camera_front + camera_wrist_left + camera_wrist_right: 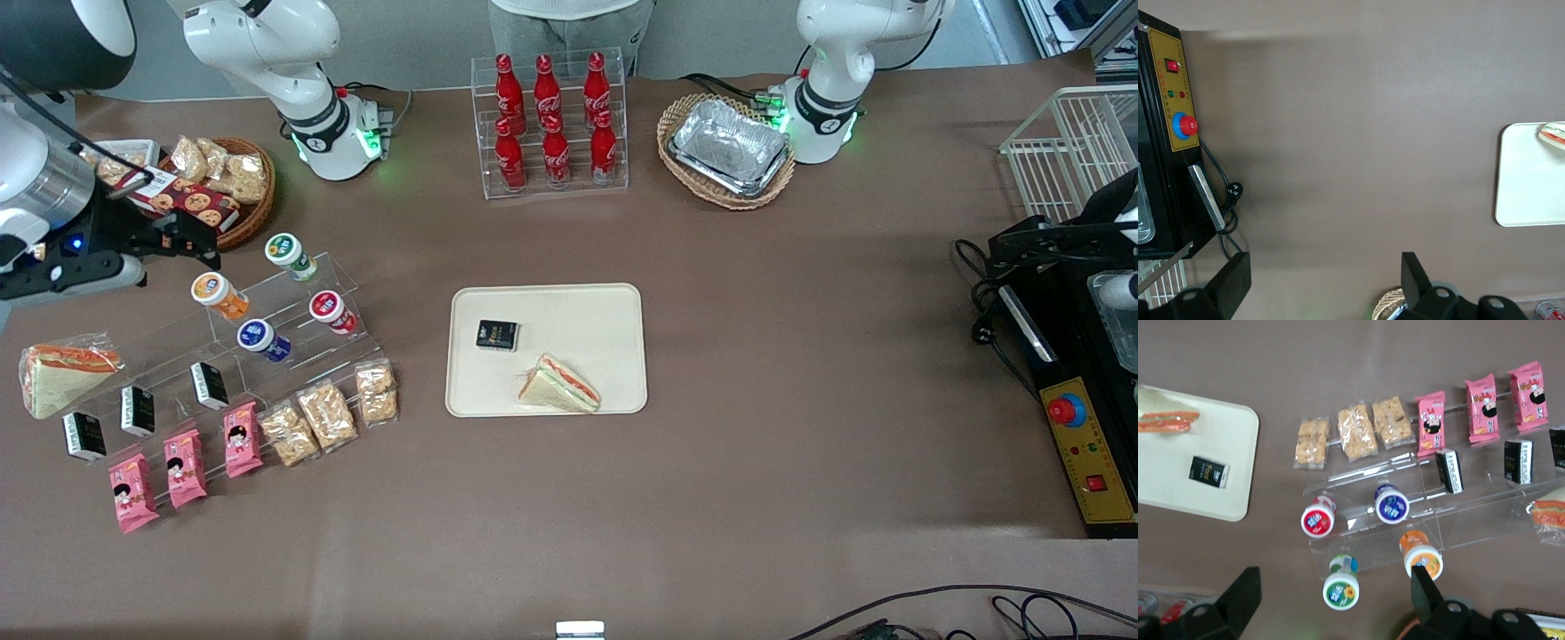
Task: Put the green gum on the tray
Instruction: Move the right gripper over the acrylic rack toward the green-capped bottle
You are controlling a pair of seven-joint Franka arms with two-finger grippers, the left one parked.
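The green gum lies on the top step of a clear acrylic stand, its white lid with a green face turned up; it also shows in the right wrist view. My right gripper hovers above the table beside the gum, toward the working arm's end. In its wrist view the gripper is open wide, with the gum seen between the two fingers and well below them, untouched. The cream tray lies mid-table, also seen from the right wrist.
Orange, red and blue gum bottles share the stand. Small black boxes, pink packets and cracker bags lie on its lower steps. On the tray are a black box and a sandwich. A snack basket stands near the gripper.
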